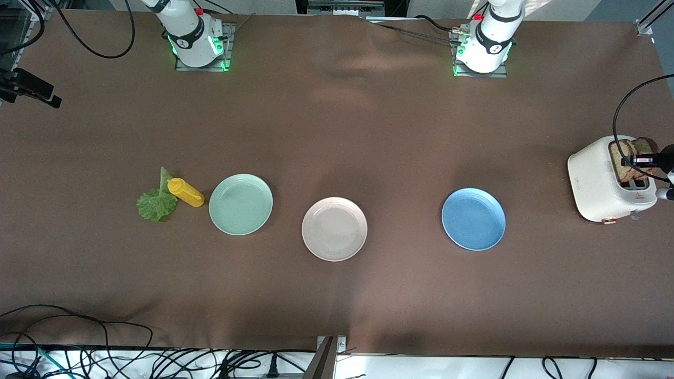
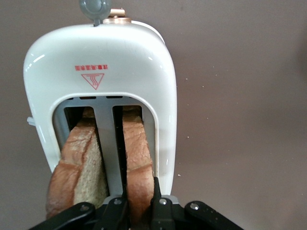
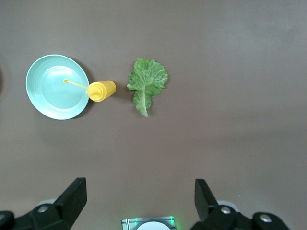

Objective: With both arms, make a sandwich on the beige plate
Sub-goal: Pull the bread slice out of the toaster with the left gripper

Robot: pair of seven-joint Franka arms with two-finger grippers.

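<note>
On the toaster (image 2: 100,91), at the left arm's end of the table, a red triangle emblem sits under a short line of red print too small to read; a copper knob and a grey lever show at one end of its cream shell. Two brown bread slices (image 2: 79,167) stand in its slots. The left gripper (image 2: 139,206) is over the toaster, its fingers (image 2: 156,199) pressed against both faces of one slice – clamped on it, the other slice free beside it

The table wears a dull brown cloth, rumpled near the arm bases; cables trail along the white edge nearest the camera. Three plates lie in a row: mint-green (image 1: 241,204), beige (image 1: 334,229) in the middle and bare, blue (image 1: 473,219) toward the toaster. A lettuce leaf (image 1: 156,202) lies flat toward the right arm's end, close to a yellow squeeze bottle (image 1: 185,192) that stands between it and the mint-green plate

The right gripper (image 3: 139,199) waits high over the cloth – fingers wide apart, holding nothing
</note>
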